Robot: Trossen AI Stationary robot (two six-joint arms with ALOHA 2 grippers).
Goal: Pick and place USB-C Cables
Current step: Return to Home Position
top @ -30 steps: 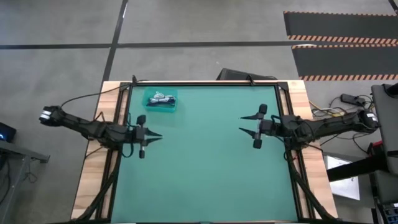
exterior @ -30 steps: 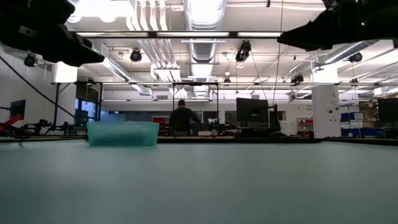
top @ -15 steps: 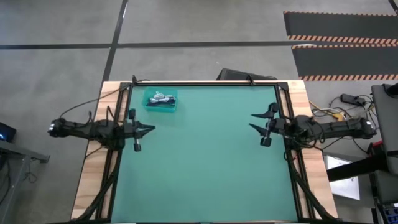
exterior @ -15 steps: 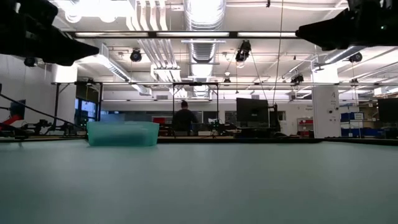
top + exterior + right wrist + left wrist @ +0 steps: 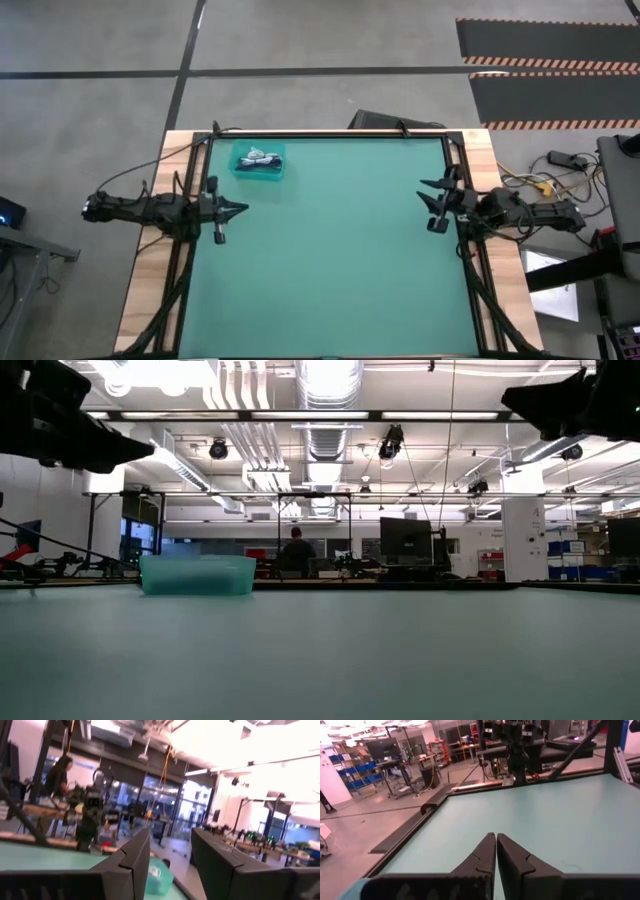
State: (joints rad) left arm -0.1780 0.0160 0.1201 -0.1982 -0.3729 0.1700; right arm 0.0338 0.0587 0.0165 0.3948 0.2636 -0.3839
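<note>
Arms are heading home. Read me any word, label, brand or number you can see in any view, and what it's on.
No readable text in any view.
Translucent teal plastic bin holding the small cable bundles: no label visible.
Dark monitor in the room behind: nothing legible.
Black floor mats with orange-striped edges: stripes only, no words.
Left gripper and right gripper: plain dark fingers, no markings.

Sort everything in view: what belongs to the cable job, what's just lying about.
Job: USB-C cables inside teal bin; left gripper shut, right gripper open, both empty at table edges.
Lying about: monitor, person beyond the table.
</note>
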